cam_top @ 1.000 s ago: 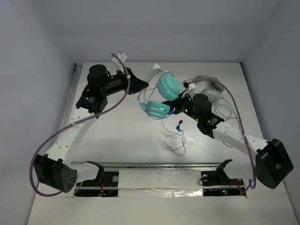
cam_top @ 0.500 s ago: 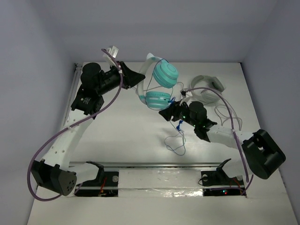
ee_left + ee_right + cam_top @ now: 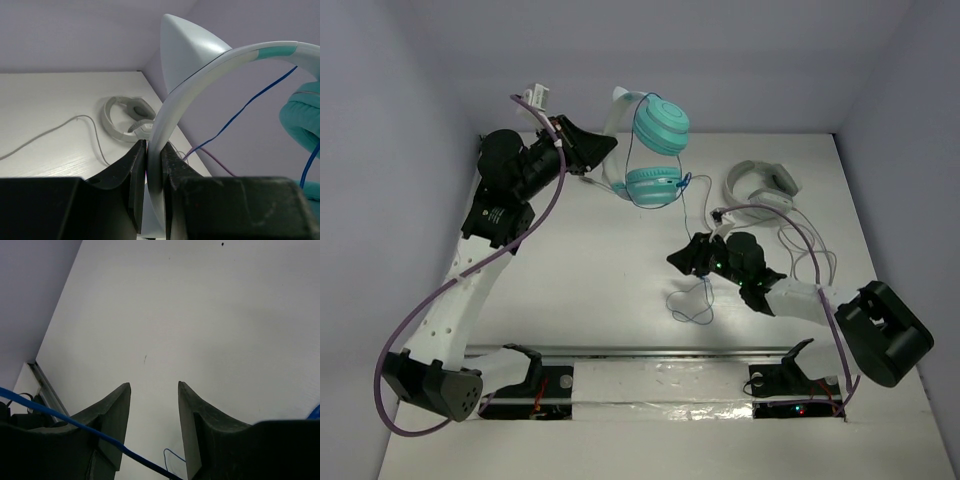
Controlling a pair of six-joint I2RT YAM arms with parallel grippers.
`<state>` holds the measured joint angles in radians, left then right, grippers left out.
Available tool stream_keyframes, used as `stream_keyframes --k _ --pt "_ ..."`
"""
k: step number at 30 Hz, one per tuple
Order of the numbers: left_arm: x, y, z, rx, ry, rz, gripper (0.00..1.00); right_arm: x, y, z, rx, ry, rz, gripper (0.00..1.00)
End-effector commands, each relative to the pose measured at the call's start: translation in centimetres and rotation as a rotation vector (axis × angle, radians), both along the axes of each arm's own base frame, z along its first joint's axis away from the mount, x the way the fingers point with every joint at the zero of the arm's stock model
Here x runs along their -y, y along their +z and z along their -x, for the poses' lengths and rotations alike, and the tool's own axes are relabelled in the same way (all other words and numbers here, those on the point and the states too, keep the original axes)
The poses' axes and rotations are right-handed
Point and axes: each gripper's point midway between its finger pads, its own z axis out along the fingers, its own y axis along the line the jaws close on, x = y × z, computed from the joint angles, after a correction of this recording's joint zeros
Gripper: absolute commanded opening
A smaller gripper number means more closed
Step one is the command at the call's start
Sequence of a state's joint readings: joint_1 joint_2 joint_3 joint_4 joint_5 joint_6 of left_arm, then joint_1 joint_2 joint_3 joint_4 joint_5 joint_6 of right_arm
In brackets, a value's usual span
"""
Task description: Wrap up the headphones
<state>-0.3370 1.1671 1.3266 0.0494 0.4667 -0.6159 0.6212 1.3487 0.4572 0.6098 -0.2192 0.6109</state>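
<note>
White bench (image 3: 580, 290), pale walls. Nearest me, my right fingers (image 3: 112, 412) stand apart, low over the bench, the blue cable (image 3: 50, 412) running past one. Grey headphones (image 3: 760, 185) lie behind. Farthest, my left fingers (image 3: 132, 175) clamp the headband (image 3: 165, 115), holding the teal headphones (image 3: 661, 122) aloft.

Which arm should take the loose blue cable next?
Right. The right gripper is open, low beside the slack cable on the table; the left gripper is shut on the headband, holding the headphones up.
</note>
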Motion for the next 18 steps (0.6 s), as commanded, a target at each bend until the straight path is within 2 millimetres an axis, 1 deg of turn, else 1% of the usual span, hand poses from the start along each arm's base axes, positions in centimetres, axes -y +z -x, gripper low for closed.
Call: stream_keyframes --k 1,2,3,5,6,9,10,12,13,14,15,16,17,18 --pt "-1.9 5.7 0.7 0.131 0.085 0.123 0.0 0.4 0.9 0.4 0.0 -0.015 -0.035 0.48" --pt "-2.2 6.0 0.8 0.138 0.105 0.136 0.0 0.3 1.1 0.8 0.003 -0.01 -0.038 0.48" --pt "-2.5 6.2 0.7 0.143 0.121 0.148 0.0 0.6 0.5 1.2 -0.014 -0.012 -0.027 0.49" --pt "-2.9 6.1 0.3 0.136 0.153 0.16 0.0 0.8 0.1 1.4 -0.025 -0.018 -0.022 0.47" --pt "-2.9 6.1 0.2 0.138 0.154 0.165 0.0 0.6 -0.3 1.8 -0.035 -0.008 -0.017 0.47" --pt "-2.9 5.9 0.1 0.129 0.158 0.17 0.0 0.7 -0.6 1.8 -0.042 -0.013 -0.019 0.47" --pt "-2.8 5.4 -0.1 0.119 0.158 0.168 0.0 0.7 -0.5 1.8 -0.041 -0.013 -0.016 0.49" --pt "-2.9 5.1 -0.2 0.107 0.161 0.174 0.0 0.7 -0.4 1.7 -0.044 -0.016 -0.003 0.5" --pt "-3.1 4.2 -0.6 0.089 0.184 0.175 0.0 0.5 -0.1 1.7 -0.036 -0.012 0.001 0.45" --pt "-3.3 4.0 -0.8 0.08 0.197 0.187 0.0 0.2 0.4 1.7 -0.029 -0.008 0.0 0.36" --pt "-3.5 3.8 -1.0 0.073 0.214 0.194 0.0 0.4 0.1 1.7 -0.048 -0.017 0.02 0.23" --pt "-3.9 2.8 -1.7 0.048 0.254 0.2 0.0 0.1 0.0 1.8 -0.05 -0.016 0.034 0.05" --pt "-4.2 2.4 -2.0 0.04 0.273 0.212 0.0 -0.6 0.3 1.9 -0.048 -0.003 0.04 0.01" --pt "-4.4 2.2 -2.4 0.032 0.294 0.228 0.0 -0.8 -0.1 2.2 -0.066 0.005 0.066 0.0"
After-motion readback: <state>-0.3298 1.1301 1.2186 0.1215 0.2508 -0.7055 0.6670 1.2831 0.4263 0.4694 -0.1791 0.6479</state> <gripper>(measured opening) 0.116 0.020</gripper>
